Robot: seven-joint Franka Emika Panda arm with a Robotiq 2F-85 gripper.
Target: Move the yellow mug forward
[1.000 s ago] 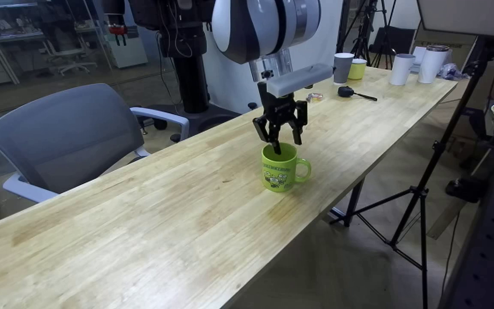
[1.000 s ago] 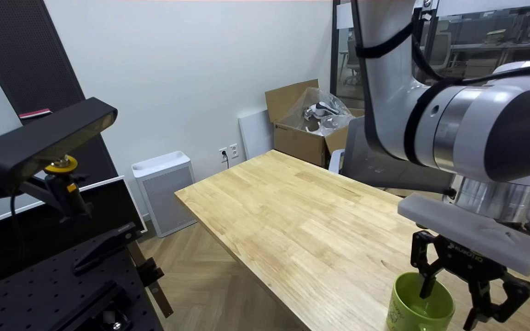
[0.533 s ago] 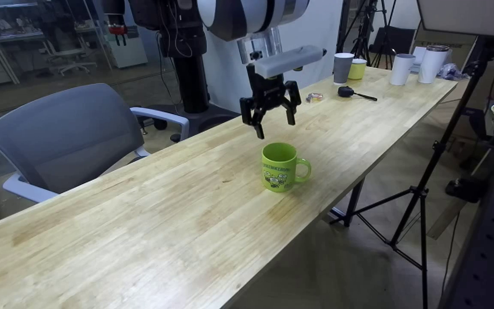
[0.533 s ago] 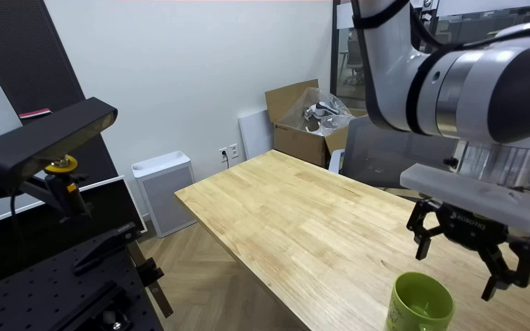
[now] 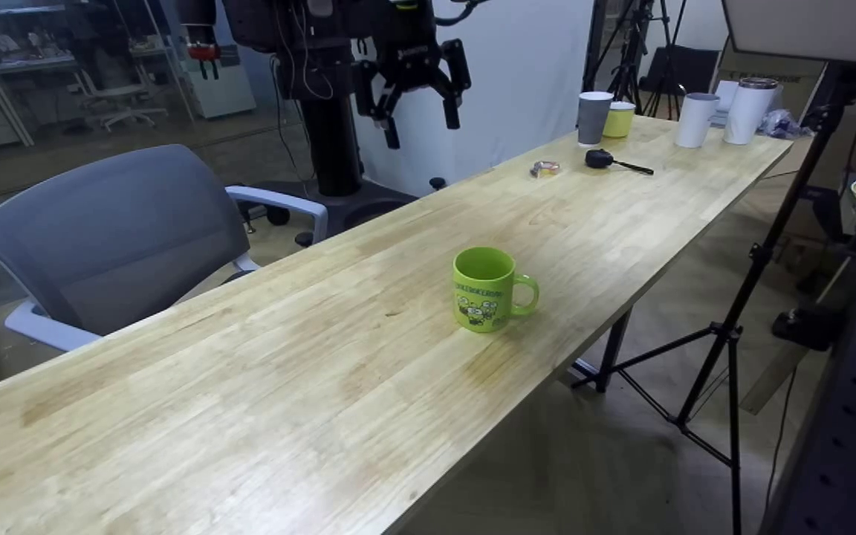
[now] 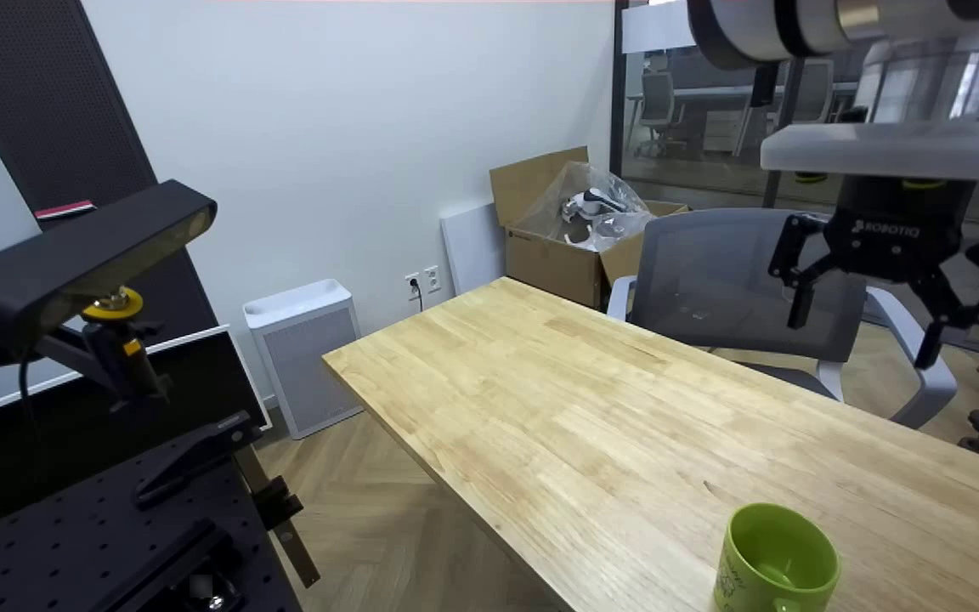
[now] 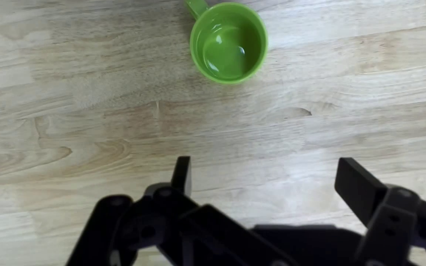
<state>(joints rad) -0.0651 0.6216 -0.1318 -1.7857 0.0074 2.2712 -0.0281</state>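
The wooden table [image 5: 287,416] is nearest me, its near end cut off, and the lime-yellow mug [image 5: 484,293] stands upright on it, closer to one long edge. The lettering above the cartoon figures on its side is too small for me to read surely. In an exterior view only its upper part [image 6: 749,578] shows; seen from the wrist, its handle [image 7: 197,6] runs out at the top. Past it, raised and well apart, hangs the gripper [image 5: 422,131], spread wide with nothing in its grasp. Its black body partly melts into the dark stand [image 5: 330,141] behind, and only part of the arm [image 6: 923,81] above shows. Farther along lies a small shiny bundle [image 5: 545,169] I can't identify, then a dark object [image 5: 599,158] with a strap. Toward the far end a grey cup [image 5: 593,122] covers part of a yellow cup [image 5: 621,121]; near them stand a white cup [image 5: 695,121] and a white tumbler [image 5: 749,111], with crumpled plastic [image 5: 783,125] partly behind.
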